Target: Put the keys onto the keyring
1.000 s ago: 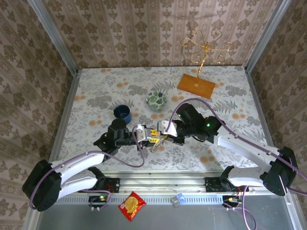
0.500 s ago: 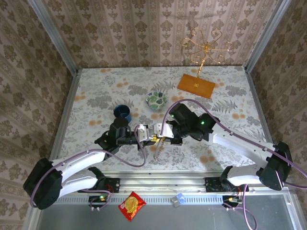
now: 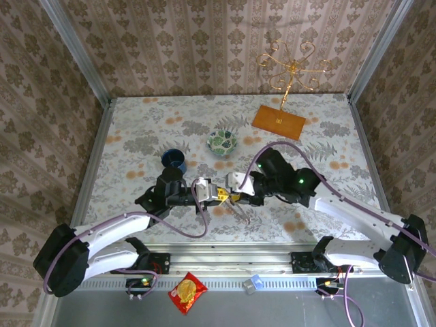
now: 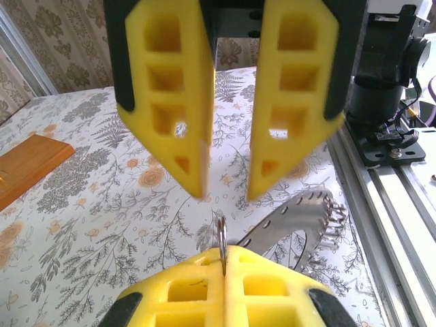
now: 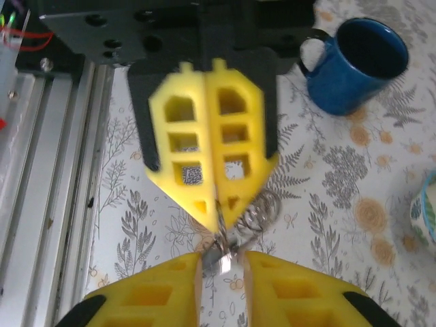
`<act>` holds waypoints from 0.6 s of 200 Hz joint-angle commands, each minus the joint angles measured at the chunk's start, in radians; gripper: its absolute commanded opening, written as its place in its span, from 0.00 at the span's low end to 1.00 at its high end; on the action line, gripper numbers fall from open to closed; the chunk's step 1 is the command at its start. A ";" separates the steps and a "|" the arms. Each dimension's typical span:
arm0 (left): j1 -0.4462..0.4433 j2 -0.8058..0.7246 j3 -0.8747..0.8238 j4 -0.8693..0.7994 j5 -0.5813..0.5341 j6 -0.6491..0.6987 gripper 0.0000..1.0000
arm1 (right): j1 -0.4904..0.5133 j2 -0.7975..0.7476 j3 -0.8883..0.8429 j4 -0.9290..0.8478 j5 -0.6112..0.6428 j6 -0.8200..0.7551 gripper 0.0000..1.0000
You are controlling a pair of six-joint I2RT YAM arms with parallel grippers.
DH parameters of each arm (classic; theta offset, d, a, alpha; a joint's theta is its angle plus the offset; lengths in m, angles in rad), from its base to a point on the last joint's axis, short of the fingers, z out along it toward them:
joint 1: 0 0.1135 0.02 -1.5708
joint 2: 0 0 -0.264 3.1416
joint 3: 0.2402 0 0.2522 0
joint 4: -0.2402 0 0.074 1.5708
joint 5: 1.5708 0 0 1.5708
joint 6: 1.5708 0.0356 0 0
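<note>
I read the left gripper [image 4: 223,253] as pinched shut on a thin metal edge of the keyring [image 4: 289,219]; the ring's flat grey band curves away to the right of its fingertips, low over the counter [image 4: 102,197]; can't tell if it touches. Right gripper [image 4: 228,187] faces it tip to tip, jaws apart, with that metal edge just short of the gap; blue mug [image 5: 354,61] sits well apart.
</note>
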 commanded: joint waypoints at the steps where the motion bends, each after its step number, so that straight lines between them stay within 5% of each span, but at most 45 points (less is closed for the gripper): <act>1: 0.001 -0.012 -0.027 0.124 0.030 -0.040 0.00 | -0.041 -0.041 -0.064 0.113 -0.093 0.074 0.28; 81: 0.003 0.000 -0.065 0.232 0.031 -0.088 0.00 | -0.047 -0.015 -0.119 0.188 -0.144 0.131 0.32; 120: 0.006 0.001 -0.104 0.333 0.013 -0.140 0.00 | -0.048 -0.056 -0.208 0.311 -0.057 0.195 0.33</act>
